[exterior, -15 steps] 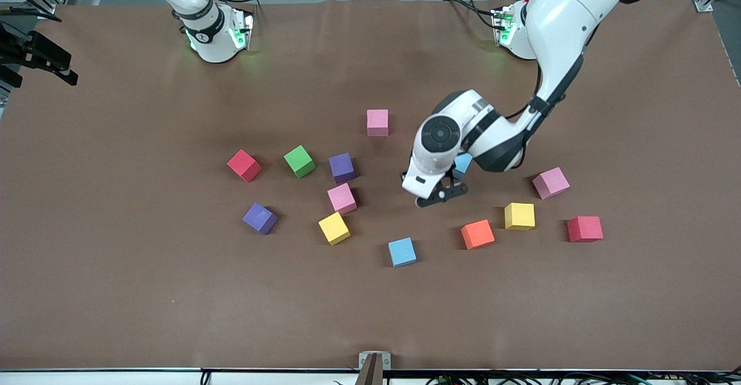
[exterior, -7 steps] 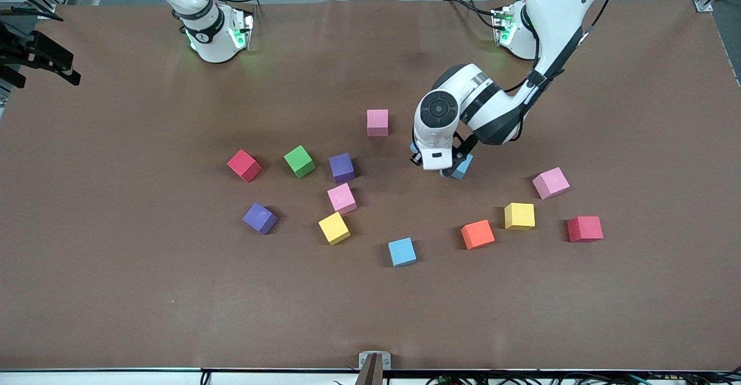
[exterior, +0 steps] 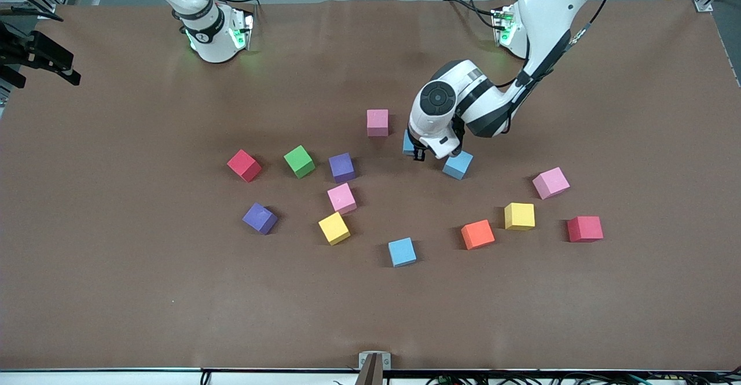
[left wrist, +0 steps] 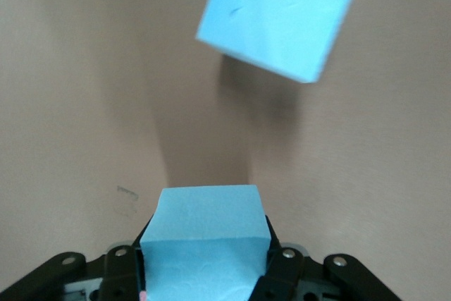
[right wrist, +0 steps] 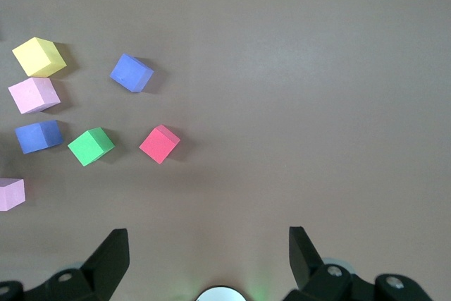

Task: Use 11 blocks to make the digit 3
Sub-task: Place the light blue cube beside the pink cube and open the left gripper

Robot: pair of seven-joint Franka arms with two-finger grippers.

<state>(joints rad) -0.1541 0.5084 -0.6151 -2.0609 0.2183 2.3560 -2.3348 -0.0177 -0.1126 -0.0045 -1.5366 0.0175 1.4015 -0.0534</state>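
**Left gripper clamped on light blue block, mid-frame; cubes scattered**

Brown mat [exterior: 173, 315] covers the whole table, slightly rippled along its top edge. Grey floor shows along the frame's top, with metal frame posts in the upper corners. A small metal bracket [exterior: 373, 360] sits at bottom centre.

The left arm [exterior: 544, 20] reaches down from the top. The left gripper [exterior: 419, 150] grips a light blue block [exterior: 408, 142] over the mat, between a pink block [exterior: 377, 122] and a second light blue block [exterior: 457, 165].

The right arm [exterior: 197, 14] waits at its base. The right gripper [right wrist: 208, 255] has its fingers spread, holding nothing.

The other cubes lie loose across mid-frame: green [exterior: 299, 161], two purple, two more pink, two yellow, orange [exterior: 477, 234], a third light blue [exterior: 402, 252] and two red.
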